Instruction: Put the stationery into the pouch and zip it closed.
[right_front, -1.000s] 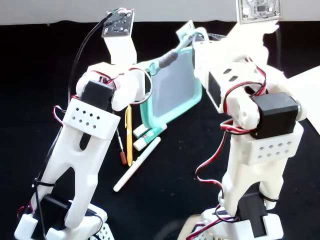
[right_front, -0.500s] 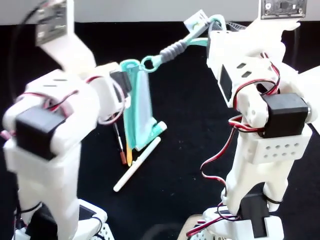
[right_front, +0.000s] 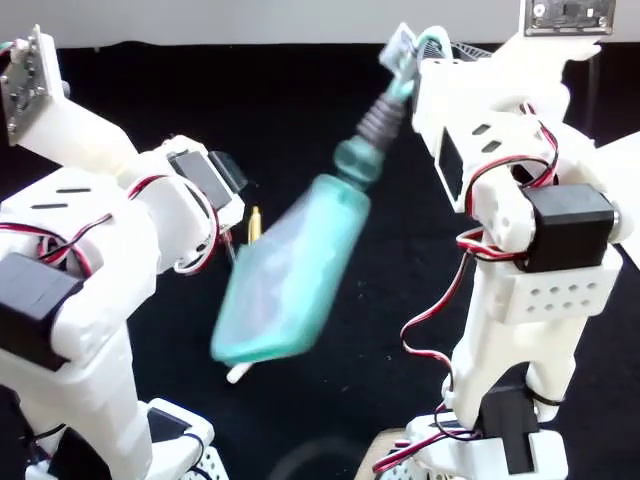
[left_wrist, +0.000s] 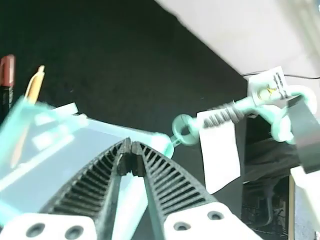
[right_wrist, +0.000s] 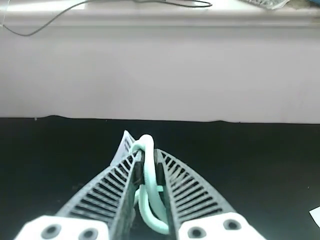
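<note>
The left claw (left_wrist: 131, 159) has let go. Half a second ago it was pinching the left edge of the pouch (right_front: 285, 275). Now it sits off the pouch's upper left, clear of it, fingers squeezed tip to tip with nothing between them that I can see. That whole arm has swung further from the pouch too.

Just off the pouch's upper left corner the pencil (right_front: 254, 222) pokes out on the black table (right_front: 300, 100). The end of a white pen (right_front: 237, 375) peeks out under the pouch's lower left corner. Earlier both were in plain sight along with a couple of green-capped markers, but from above the pouch now covers those.

The pouch itself hangs on a slant, broad face toward the high camera, all smeared with motion. A moment ago it hung edge-on and thin between the two arms, so it has flipped round and swung out to the lower left. I can't tell if its bottom end touches the table.

From the pouch's top right corner the strap (right_front: 380, 118) runs up and right: a teal ring, a grey coiled bit, then a teal loop. Before it lay at a shallow angle, now it's steep.

The right claw (right_wrist: 145, 161) is above and right of the pouch, clamped narrow on the strap's loop, same as before. That arm has hardly budged.
</note>
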